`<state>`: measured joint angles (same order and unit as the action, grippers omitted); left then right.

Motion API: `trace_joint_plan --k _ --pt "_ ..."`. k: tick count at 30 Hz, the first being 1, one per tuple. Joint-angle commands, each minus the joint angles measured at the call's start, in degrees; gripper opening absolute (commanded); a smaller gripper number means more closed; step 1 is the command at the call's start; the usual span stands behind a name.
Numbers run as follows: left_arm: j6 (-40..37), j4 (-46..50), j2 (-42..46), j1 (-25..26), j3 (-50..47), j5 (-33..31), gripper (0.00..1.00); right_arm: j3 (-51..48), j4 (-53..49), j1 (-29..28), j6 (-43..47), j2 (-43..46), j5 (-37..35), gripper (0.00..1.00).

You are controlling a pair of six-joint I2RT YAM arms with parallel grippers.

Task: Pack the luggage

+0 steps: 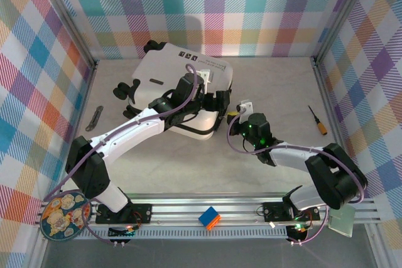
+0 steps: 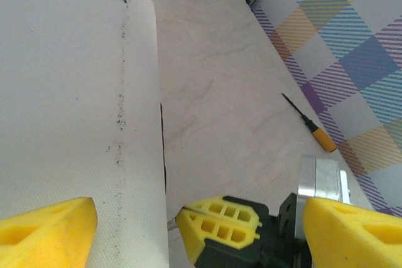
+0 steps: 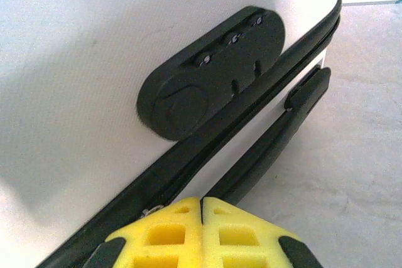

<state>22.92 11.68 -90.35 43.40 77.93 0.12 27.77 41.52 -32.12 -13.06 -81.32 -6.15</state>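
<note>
currently the left gripper [image 1: 210,101] is spread wide at the right edge of the luggage [image 1: 169,64], nothing gripped. the right gripper [image 3: 201,208] is shut, tips set against the zipper seam [image 3: 188,155]. the luggage is laid mid-table [image 1: 270,167], toward the back.

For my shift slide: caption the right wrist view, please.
Right hand, shut, at the white suitcase's black zipper seam, beside its combination lock.
</note>
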Motion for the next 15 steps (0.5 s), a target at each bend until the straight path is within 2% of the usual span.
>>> trace_joint_plan --k 1,11,15 --pt "1.7 3.5 2.1 -0.2 -1.4 0.3 0.85 2.6 2.6 3.1 -0.3 -1.0 -2.4 0.0" --pt "1.8 3.2 3.7 -0.2 -3.5 0.4 0.84 5.2 3.2 6.0 -0.4 -4.8 2.6 0.0" --pt "1.2 3.8 3.6 -0.4 -3.4 0.6 0.84 3.1 8.1 6.7 1.3 -5.9 15.6 0.03"
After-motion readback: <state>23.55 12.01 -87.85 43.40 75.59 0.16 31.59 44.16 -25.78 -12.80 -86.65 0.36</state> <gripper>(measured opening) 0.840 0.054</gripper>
